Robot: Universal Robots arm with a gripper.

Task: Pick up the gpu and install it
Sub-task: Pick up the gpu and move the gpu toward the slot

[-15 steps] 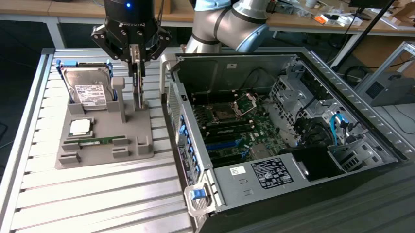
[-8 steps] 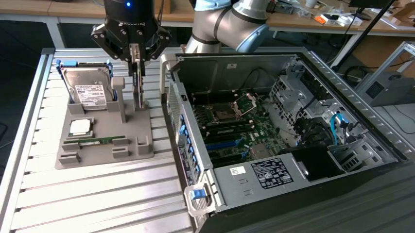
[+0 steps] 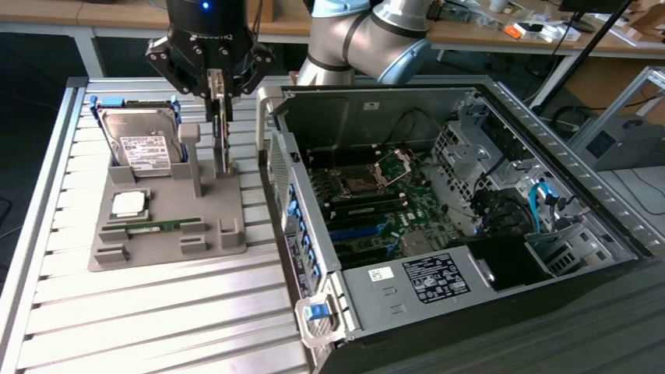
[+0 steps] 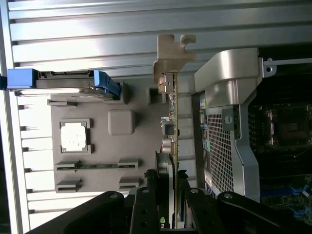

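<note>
The gpu (image 3: 219,128) is a thin dark card standing on edge above the grey parts holder (image 3: 167,238), just beside the open computer case (image 3: 311,257). My gripper (image 3: 218,97) comes down from above and is shut on the card's upper edge. In the wrist view the gpu (image 4: 173,112) shows edge-on, its silver end bracket (image 4: 170,56) at the far end. There the black fingers (image 4: 146,207) of my gripper (image 4: 171,200) press on both faces of the card. Whether the card's lower edge still sits in the holder's slot, I cannot tell.
On the holder lie a silver hard drive (image 3: 146,144), a CPU (image 3: 129,204) and a green RAM stick (image 3: 161,226). The case lies open with its motherboard (image 3: 374,206) exposed. Its perforated rear wall (image 4: 219,146) is close beside the card. A ribbed metal table (image 3: 156,312) carries everything.
</note>
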